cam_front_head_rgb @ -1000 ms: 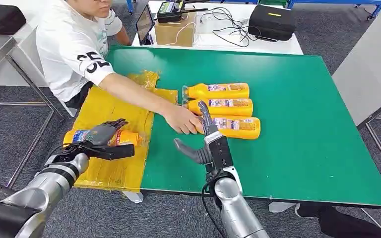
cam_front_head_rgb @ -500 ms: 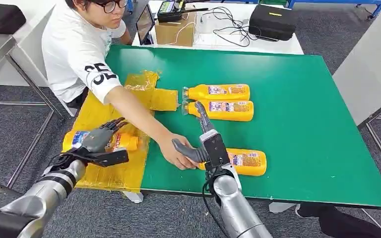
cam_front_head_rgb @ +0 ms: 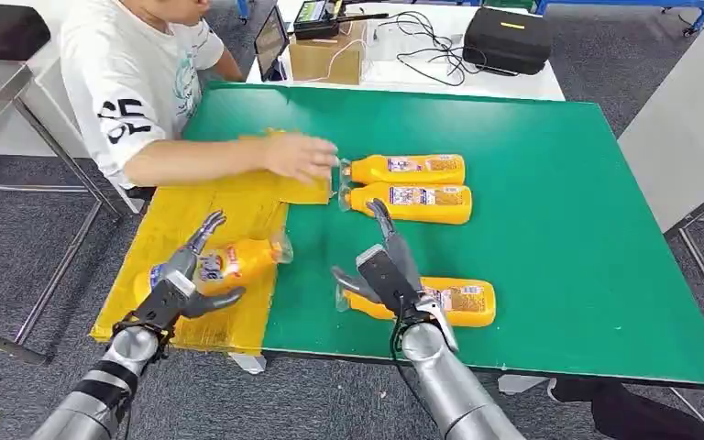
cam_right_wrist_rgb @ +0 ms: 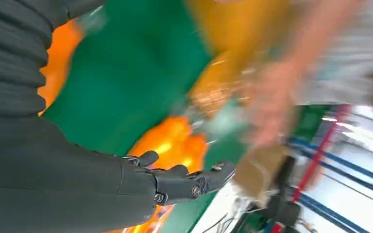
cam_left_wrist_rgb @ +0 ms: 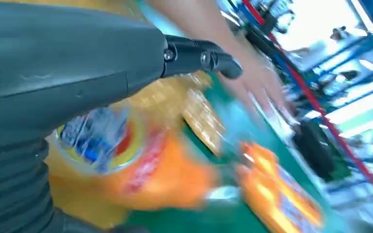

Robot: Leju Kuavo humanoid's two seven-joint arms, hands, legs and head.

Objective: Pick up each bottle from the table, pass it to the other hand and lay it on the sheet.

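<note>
Head view: high, facing forward and down over the green bench (cam_front_head_rgb: 550, 211). Wrist views: close behind each robot hand, turned and blurred; all 3 share the bench.

Head view bright, even, sharp — both wrist views motion-blurred.

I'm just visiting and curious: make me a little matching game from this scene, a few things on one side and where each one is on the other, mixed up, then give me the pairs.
Things:
1. bottle under the left hand
2. bottle by the right hand
3. person's hand
4. black case

Places:
A. on the white table beyond the green one
B. lying on the yellow sheet
C. lying on the green table near its front edge
D. over the far end of the yellow sheet, next to the two bottles lying side by side

Pairs: 1-B, 2-C, 3-D, 4-A
</note>
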